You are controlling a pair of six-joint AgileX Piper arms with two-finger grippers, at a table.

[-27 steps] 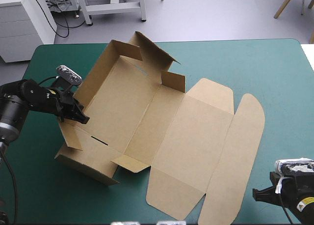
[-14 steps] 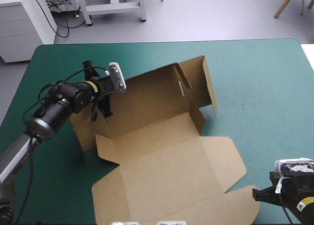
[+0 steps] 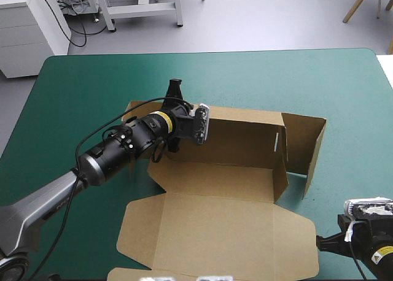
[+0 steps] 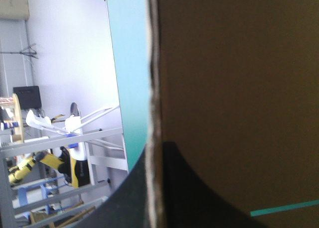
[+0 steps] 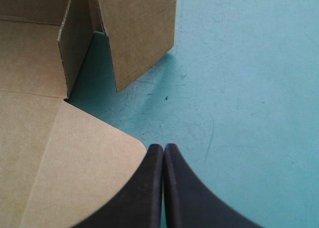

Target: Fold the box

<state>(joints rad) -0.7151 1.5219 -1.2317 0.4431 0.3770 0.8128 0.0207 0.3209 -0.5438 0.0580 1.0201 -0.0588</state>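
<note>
1. At the middle of the table sits the box, a brown tray only half formed. Its far wall stands upright. The end flaps at its right end are raised and bent round, and the lid lies flat toward the near edge.
2. Between the far wall and the lid the floor panel lies flat on the cover. A thin slot shows near the far wall's right end.
3. From the left, the left gripper reaches to the far wall's left end. In the left wrist view its black fingers are all but closed, with the board's raw edge pinched between them.
4. Low at the near right corner, the right gripper has its fingers pressed together to a point and holds nothing. The lid's rounded corner lies just beside its tip.
5. Bare teal-green cover spreads wide to the right of the end flaps and along the far edge. More bare cover lies on the left beyond the arm. The lid runs to the high view's bottom edge, so I cannot tell how much table lies beyond it.
</note>
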